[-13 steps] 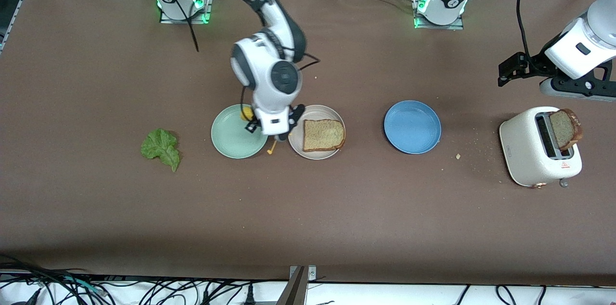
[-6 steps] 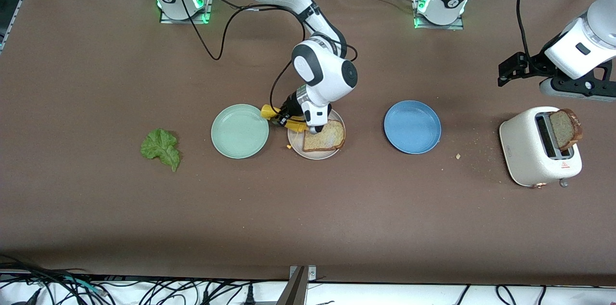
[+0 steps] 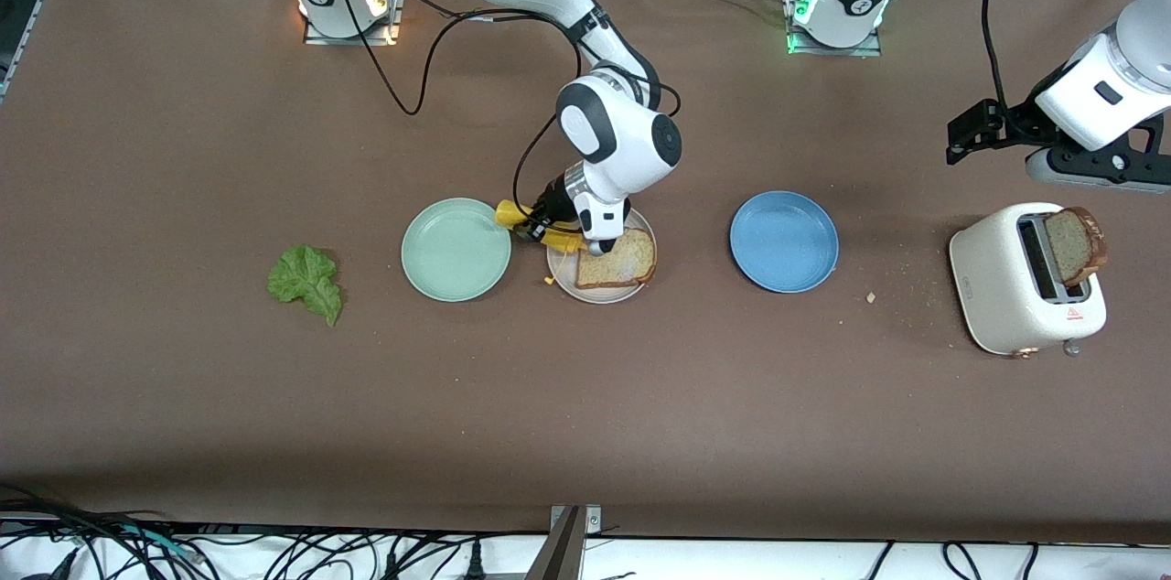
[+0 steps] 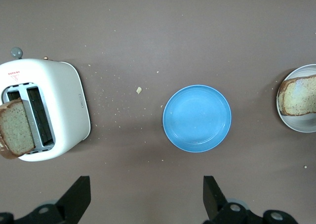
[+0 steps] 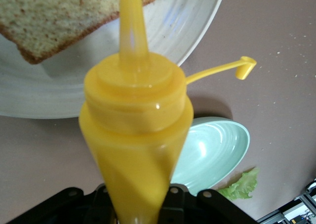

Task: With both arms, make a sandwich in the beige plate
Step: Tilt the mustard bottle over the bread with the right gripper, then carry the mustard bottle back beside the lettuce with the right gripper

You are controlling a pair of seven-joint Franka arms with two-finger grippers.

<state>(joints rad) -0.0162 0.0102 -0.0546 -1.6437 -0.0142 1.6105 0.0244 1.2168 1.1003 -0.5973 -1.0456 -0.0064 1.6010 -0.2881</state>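
Note:
A tan bread slice [image 3: 624,262] lies on the beige plate [image 3: 560,280]. My right gripper [image 3: 540,224] is shut on a yellow squeeze bottle [image 3: 542,230] and holds it tilted over the plate's edge toward the mint green plate. In the right wrist view the bottle [image 5: 138,135] points its nozzle at the bread's [image 5: 59,11] edge over the plate [image 5: 173,31], and its open cap [image 5: 244,66] hangs on a strap. The lettuce leaf [image 3: 306,283] lies on the table toward the right arm's end. My left gripper [image 3: 958,141] waits open and empty above the table beside the toaster; it also shows in the left wrist view [image 4: 145,199].
A mint green plate [image 3: 456,249] lies beside the beige plate. A blue plate [image 3: 784,241] lies toward the left arm's end. A white toaster [image 3: 1006,296] with a bread slice [image 3: 1076,243] standing out of its slot sits at that end. Crumbs lie near it.
My right arm has swung from over the mint green plate's edge to over the beige plate with the yellow bottle, then stayed nearly still. My left arm has not moved.

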